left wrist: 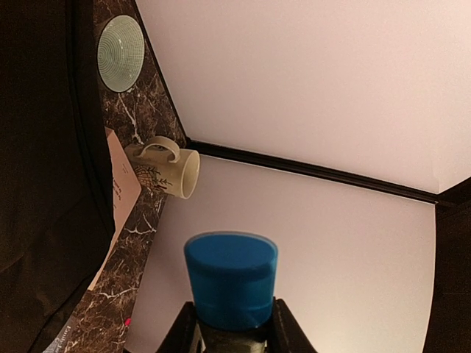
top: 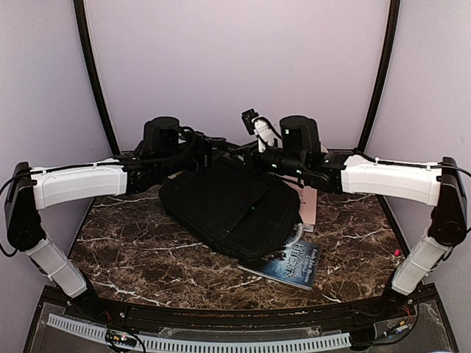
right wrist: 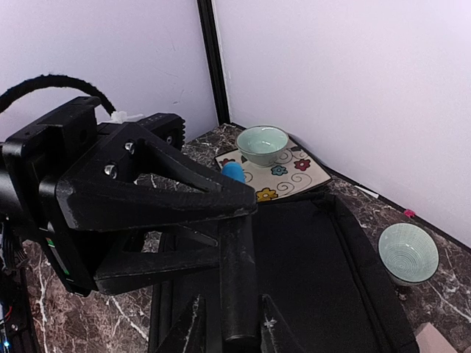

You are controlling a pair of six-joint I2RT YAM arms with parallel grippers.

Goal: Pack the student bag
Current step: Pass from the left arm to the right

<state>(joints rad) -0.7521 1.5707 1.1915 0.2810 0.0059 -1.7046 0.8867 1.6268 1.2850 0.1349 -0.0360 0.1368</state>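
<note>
I had both arms reaching in over the far side of the student bag [top: 221,209], which lay flat in the middle of the marble bench [top: 132,250], its near right corner covering a book [top: 294,266]. The left tool [left wrist: 234,323] was closed on a blue cylinder [left wrist: 232,283]. The right tool [right wrist: 232,334] had its jaws part open around a dark strip; I could not tell whether they gripped it. A cream mug [left wrist: 165,169] and a ribbed green bowl [left wrist: 120,43] sat at the bench edge beside the bag.
</note>
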